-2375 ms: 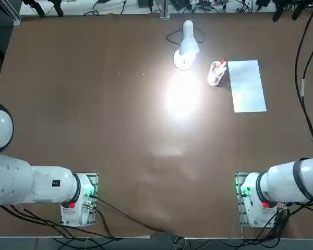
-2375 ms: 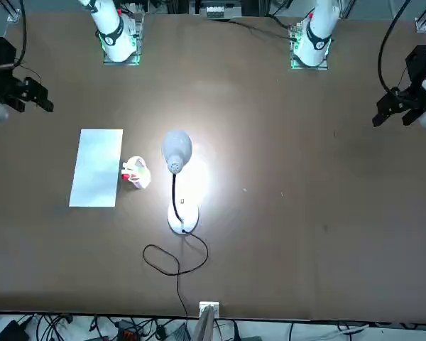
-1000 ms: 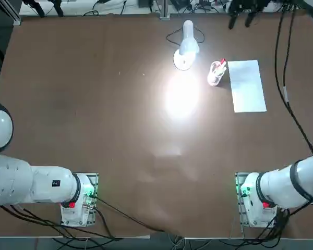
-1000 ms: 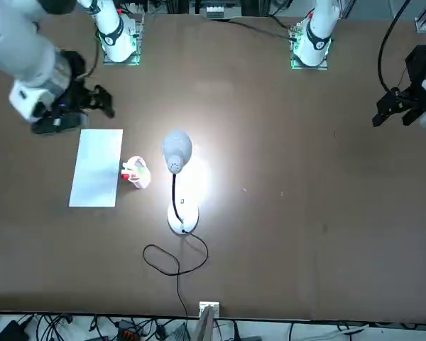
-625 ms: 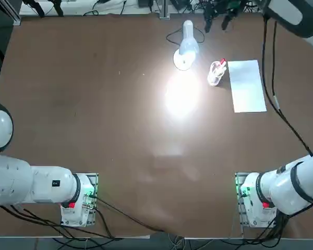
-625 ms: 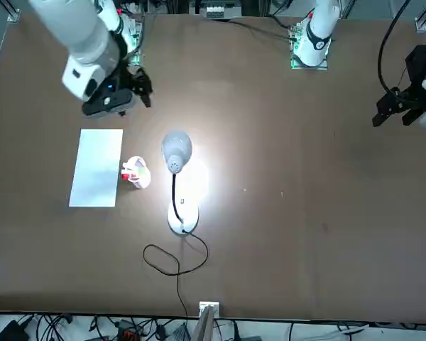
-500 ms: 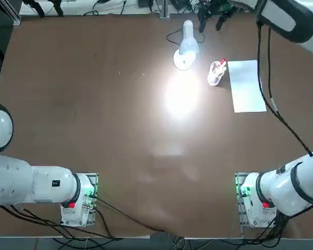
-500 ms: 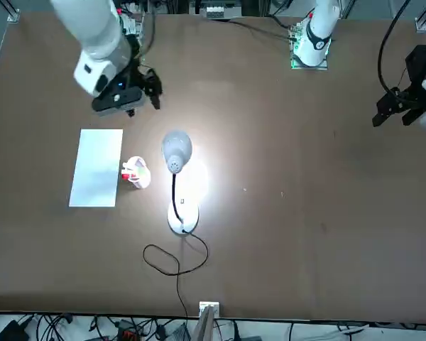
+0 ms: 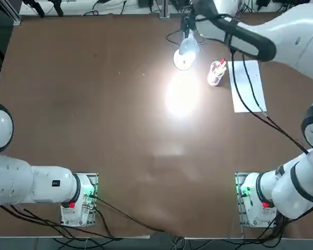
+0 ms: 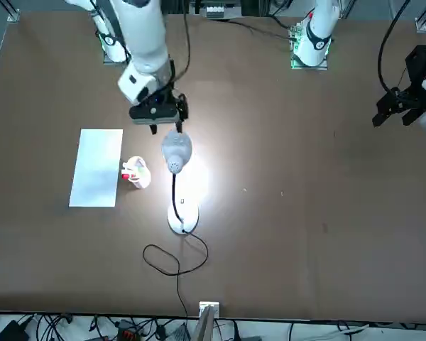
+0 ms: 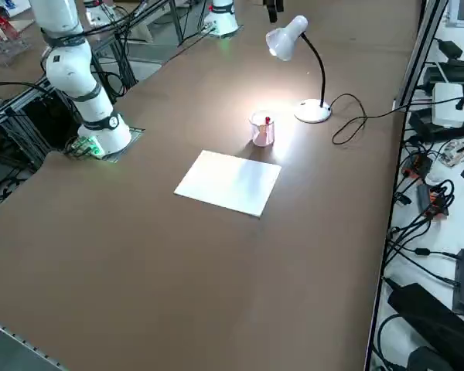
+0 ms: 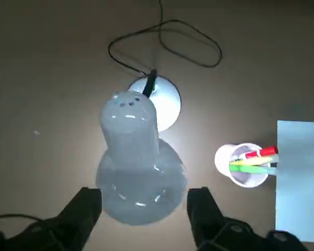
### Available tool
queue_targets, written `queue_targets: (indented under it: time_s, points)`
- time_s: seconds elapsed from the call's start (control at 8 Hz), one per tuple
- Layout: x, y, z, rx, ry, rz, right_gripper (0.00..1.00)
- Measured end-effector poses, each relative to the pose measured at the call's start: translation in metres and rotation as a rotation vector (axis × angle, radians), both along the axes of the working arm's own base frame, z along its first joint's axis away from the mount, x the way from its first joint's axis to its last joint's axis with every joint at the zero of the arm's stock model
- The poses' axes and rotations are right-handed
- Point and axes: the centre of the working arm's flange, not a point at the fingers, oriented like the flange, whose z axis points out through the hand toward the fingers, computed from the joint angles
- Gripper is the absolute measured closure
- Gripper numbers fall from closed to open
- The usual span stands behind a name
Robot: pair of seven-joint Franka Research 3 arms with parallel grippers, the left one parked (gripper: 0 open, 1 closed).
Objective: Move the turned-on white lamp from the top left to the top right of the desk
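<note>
The right arm stretches far out across the desk (image 9: pixel 94 104), its wrist bent downward. The right gripper (image 12: pixel 142 204) hangs just above the lamp (image 10: pixel 176 153), fingers (image 12: pixel 83 209) spread wide on either side of the glowing head without touching it. The lamp stands at the desk's far edge, near the middle, its cord (image 10: pixel 172 257) looped behind the round base. A cup of pens (image 9: pixel 216 72) and a paper sheet (image 9: pixel 246 86) lie to its right.

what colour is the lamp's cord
Black. The thin cord loops on the desk behind the white lamp; the front view shows it best.
</note>
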Motion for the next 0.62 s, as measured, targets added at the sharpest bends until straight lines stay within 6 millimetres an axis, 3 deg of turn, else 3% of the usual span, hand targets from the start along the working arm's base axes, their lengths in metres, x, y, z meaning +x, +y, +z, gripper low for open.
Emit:
queue_targets:
  time_s: [0.62]
  points:
    - [0.017,0.008,-0.019,-0.007,-0.091,0.010,0.00]
